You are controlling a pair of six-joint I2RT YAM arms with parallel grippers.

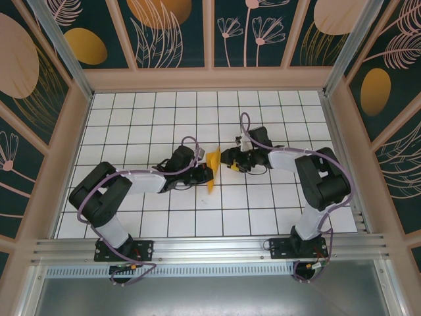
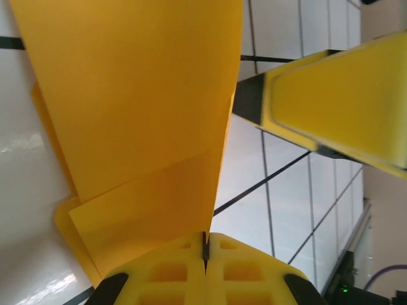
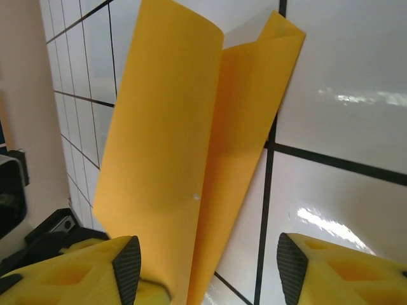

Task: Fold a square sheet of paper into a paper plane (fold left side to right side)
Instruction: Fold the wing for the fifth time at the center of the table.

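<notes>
The square sheet of paper [image 1: 213,171] is orange-yellow. It is folded over, so one layer lies on the other, and the layers do not quite line up at the edges. It is held up off the table [image 1: 145,118], close to the middle. From above it looks like a thin strip that runs from near to far. It sits right between the two grippers.

The left gripper [image 1: 201,175] is just to the left of the paper. Its fingers [image 2: 248,270] are pressed tight together, and they pinch the paper in the crack between them.

The right gripper [image 1: 231,162] is just to the right of the paper. Its fingers [image 3: 124,267] stand apart with a wide gap. One end of the paper reaches down into that gap, close to one finger and well away from the other. They do not squeeze it. It is too hard to tell if the paper touches the close finger.

The table has white tiles with dark lines.
</notes>
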